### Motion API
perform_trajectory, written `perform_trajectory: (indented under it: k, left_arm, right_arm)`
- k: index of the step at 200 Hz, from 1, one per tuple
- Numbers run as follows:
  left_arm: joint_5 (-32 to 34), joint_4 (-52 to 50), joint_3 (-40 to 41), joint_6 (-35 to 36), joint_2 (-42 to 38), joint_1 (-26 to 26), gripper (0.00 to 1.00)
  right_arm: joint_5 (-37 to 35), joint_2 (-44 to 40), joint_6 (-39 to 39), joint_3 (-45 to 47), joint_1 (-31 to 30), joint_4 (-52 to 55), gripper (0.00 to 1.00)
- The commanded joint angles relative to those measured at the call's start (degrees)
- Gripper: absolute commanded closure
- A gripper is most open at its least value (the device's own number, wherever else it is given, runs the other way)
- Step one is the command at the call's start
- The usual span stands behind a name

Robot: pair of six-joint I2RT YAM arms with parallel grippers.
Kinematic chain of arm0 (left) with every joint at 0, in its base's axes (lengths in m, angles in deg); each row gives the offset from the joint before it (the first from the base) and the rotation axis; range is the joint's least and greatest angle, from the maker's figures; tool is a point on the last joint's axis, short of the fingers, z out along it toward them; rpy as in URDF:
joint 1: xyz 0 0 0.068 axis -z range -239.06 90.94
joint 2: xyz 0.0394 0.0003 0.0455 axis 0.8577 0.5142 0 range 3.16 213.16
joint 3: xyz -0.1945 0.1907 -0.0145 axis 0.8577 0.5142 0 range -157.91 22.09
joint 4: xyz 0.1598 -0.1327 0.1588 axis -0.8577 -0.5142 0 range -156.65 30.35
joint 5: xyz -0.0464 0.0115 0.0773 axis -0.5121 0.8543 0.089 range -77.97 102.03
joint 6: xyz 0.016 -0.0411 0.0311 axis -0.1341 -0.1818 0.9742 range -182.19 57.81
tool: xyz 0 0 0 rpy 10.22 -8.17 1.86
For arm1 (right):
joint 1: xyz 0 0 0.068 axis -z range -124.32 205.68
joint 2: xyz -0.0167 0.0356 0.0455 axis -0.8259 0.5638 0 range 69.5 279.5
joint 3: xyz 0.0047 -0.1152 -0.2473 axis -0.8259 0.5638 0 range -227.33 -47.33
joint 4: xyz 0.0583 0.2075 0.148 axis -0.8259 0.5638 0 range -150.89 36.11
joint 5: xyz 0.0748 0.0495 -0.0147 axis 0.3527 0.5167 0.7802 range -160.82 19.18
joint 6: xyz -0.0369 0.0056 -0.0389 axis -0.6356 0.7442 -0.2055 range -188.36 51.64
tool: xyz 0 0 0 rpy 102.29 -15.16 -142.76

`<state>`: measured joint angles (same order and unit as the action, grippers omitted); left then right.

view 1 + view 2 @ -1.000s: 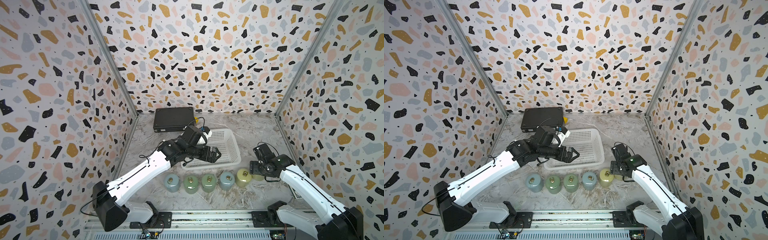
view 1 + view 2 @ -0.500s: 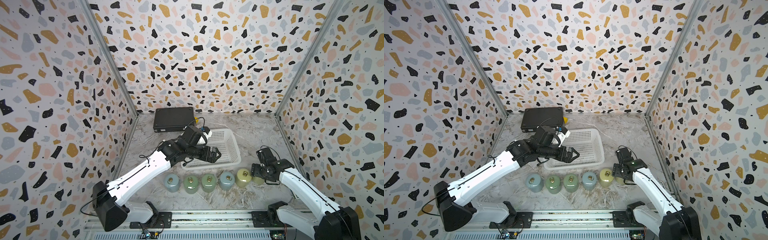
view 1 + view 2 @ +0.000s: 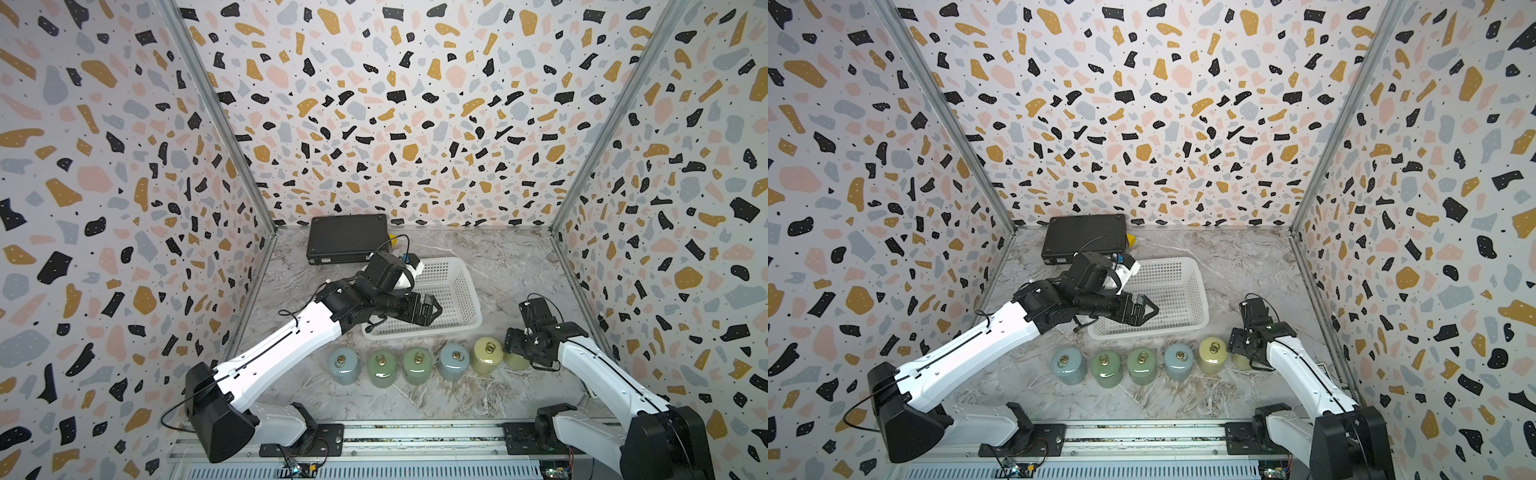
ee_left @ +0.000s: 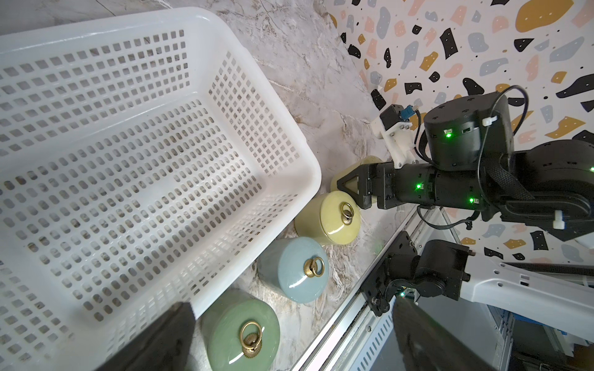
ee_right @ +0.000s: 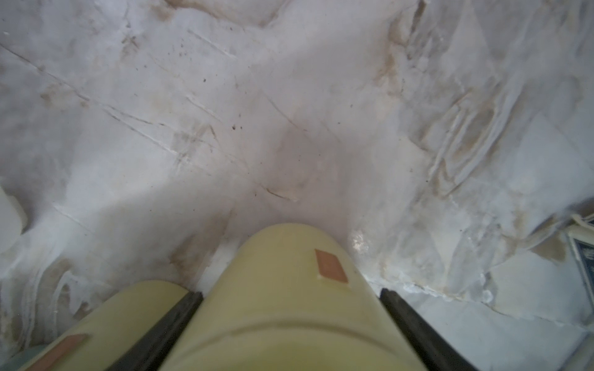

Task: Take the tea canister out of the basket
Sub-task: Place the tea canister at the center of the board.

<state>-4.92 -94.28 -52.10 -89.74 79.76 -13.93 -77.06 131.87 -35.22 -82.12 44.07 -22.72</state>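
Note:
The white lattice basket (image 3: 467, 286) (image 3: 1198, 291) (image 4: 308, 167) stands mid-table with nothing in it. My right gripper (image 3: 515, 347) (image 3: 1241, 347) (image 4: 352, 189) (image 5: 291, 324) is shut on a pale yellow tea canister (image 3: 516, 363) (image 3: 1242, 361) (image 5: 289, 289), low over the marble in front of the basket's right corner. It hangs right beside another yellow canister (image 3: 487, 355) (image 5: 128, 314); whether it touches the table I cannot tell. My left gripper (image 3: 432, 311) (image 3: 1147, 309) (image 4: 289, 343) hovers open over the basket's front part, holding nothing.
Several canisters stand in a row before the basket: blue-grey (image 3: 343, 365), green (image 3: 381, 369), green (image 3: 417, 365), blue (image 3: 455, 361). A black flat case (image 3: 347, 243) lies at the back left. The arms' rail (image 3: 415, 434) runs along the front edge.
My right gripper has come down and toward the front with the yellow canister, ending beside the row's right end. The left arm has not moved.

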Motion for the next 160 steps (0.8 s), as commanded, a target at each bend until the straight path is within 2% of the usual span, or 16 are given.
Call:
perform_trajectory:
  k: [1, 54, 108, 160]
  left_arm:
    - [0.69, 0.32, -1.6, 1.37, 0.04, 0.33, 0.0]
    - [0.95, 0.13, -2.0, 1.96, 0.13, 0.32, 0.0]
    - [1.04, -0.16, -2.53, 2.15, 0.37, 0.38, 0.0]
    - [4.23, -1.54, -3.13, 2.84, 0.15, 0.29, 0.0]
  right_arm:
    - [0.7, 0.01, -0.72, -0.08, 0.23, -2.2, 0.18]
    - [1.14, 0.14, -0.71, 1.47, 0.52, -3.05, 0.16]
    - [0.97, -0.9, -0.81, 0.65, 0.54, -1.42, 0.01]
    - [-0.15, -4.83, -1.83, -3.56, 0.5, 4.42, 0.01]
